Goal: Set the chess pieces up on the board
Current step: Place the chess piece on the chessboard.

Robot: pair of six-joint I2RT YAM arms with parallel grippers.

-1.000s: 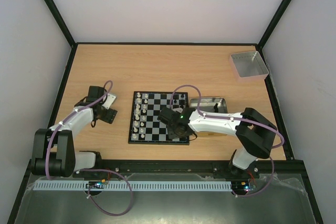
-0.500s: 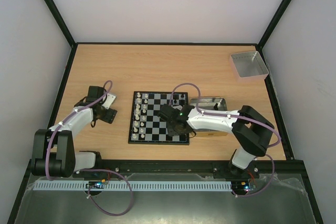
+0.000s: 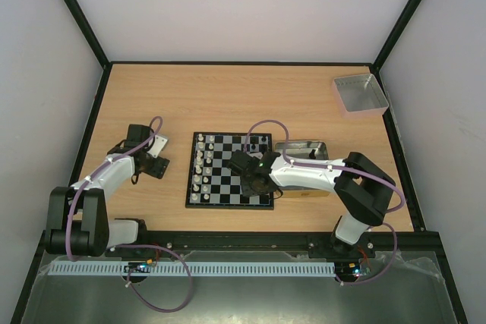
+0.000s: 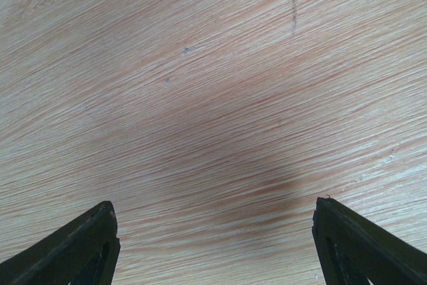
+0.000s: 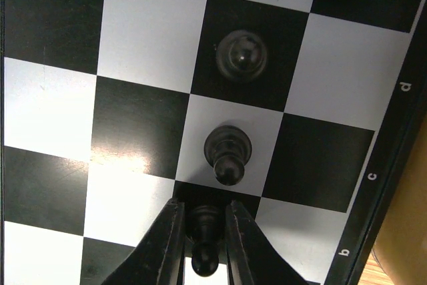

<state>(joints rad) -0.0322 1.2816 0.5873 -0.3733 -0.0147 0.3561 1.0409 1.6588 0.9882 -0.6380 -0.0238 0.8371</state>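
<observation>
Right gripper (image 5: 203, 206) is low over the board (image 5: 147, 51), near its right edge, jaws closed on a black pawn (image 5: 203, 228) that stands on a dark square. Two more black pawns (image 5: 227, 151) stand in line just ahead of it. On the board's left side, white pieces (image 3: 200, 166) stand in rows. Left gripper (image 4: 215, 205) hovers over bare tabletop (image 4: 200, 65) left of the board, jaws wide open.

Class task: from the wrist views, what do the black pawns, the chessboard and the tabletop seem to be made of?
Black pawns: likely moulded plastic, glossy, with soft highlights on the rounded heads.
Chessboard: smooth, semi-gloss printed checks, with a glare patch on one dark square; plastic or coated metal, unclear.
Tabletop: matte, with wood-grain streaks; probably laminate, possibly real wood.
</observation>
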